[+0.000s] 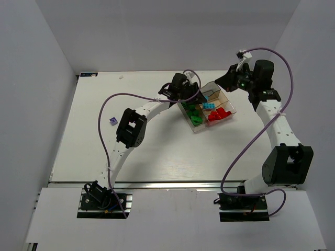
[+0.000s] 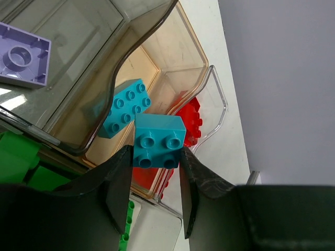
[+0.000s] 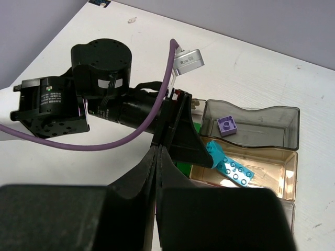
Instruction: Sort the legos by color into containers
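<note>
The left pincer [image 2: 157,163] clamps a small cyan-blue two-by-two studded plastic brick [image 2: 158,137] by its flat side walls. It hangs over the clear brownish plastic tray [image 2: 209,83], near the wall between the section with a flat cyan studded plate [image 2: 124,107] and the one with the purple brick. The brick looks light, rigid and slick, so the smooth opposite walls suit a grip and the studs do not. The tray's green bricks [image 2: 15,162] are cut off and the held brick's underside is hidden. The right pincer [image 3: 157,157], near the tray, looks pressed together and empty.
</note>
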`<state>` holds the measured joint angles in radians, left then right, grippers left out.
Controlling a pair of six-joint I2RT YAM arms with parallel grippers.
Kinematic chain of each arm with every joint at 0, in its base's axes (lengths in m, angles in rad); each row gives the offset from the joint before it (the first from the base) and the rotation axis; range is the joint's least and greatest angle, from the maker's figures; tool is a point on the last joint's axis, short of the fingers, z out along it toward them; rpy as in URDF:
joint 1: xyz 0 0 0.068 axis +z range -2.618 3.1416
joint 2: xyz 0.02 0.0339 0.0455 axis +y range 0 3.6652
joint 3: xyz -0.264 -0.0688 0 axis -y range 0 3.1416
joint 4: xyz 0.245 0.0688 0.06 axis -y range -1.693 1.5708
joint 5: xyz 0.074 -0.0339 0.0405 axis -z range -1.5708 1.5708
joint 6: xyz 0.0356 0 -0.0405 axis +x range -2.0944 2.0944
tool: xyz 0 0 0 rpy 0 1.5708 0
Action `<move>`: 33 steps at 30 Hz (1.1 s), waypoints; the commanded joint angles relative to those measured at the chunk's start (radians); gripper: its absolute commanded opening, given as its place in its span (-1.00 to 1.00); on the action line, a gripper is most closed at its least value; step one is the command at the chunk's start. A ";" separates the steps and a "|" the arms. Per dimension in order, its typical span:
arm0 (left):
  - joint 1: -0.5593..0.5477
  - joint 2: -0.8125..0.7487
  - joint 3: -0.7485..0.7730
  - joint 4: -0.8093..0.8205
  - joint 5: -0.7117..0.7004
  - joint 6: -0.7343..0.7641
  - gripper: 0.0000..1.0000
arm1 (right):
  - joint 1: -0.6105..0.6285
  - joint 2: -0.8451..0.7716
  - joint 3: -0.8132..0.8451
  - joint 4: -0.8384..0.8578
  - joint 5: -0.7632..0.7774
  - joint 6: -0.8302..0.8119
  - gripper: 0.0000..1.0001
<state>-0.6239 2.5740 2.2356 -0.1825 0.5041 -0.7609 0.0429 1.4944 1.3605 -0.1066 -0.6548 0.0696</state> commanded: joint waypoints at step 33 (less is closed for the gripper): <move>0.041 -0.196 0.035 -0.009 -0.074 -0.020 -0.62 | -0.017 -0.108 -0.061 0.059 -0.169 -0.017 -0.67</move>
<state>-0.6167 2.5629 2.2696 -0.1818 0.4656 -0.8070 0.0326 1.4296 1.2938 -0.0780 -0.7746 0.0837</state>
